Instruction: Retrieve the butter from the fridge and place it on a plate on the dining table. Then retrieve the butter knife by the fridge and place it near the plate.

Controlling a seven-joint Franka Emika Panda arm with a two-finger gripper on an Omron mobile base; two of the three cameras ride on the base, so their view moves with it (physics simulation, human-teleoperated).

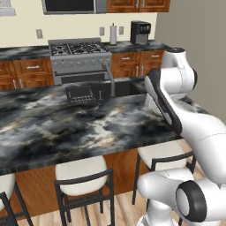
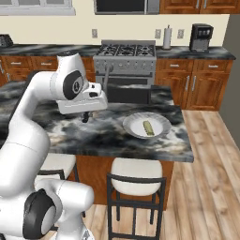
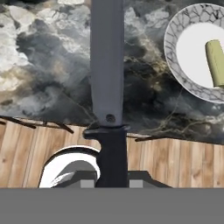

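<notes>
hand view: plate (image 3: 183, 78) and butter (image 3: 216, 61) cut by the right edge. knife (image 3: 107, 65) blade tip runs off the top edge.

I find nothing here that I can read: no words, labels, brands, numbers or signs on anything before me.
</notes>
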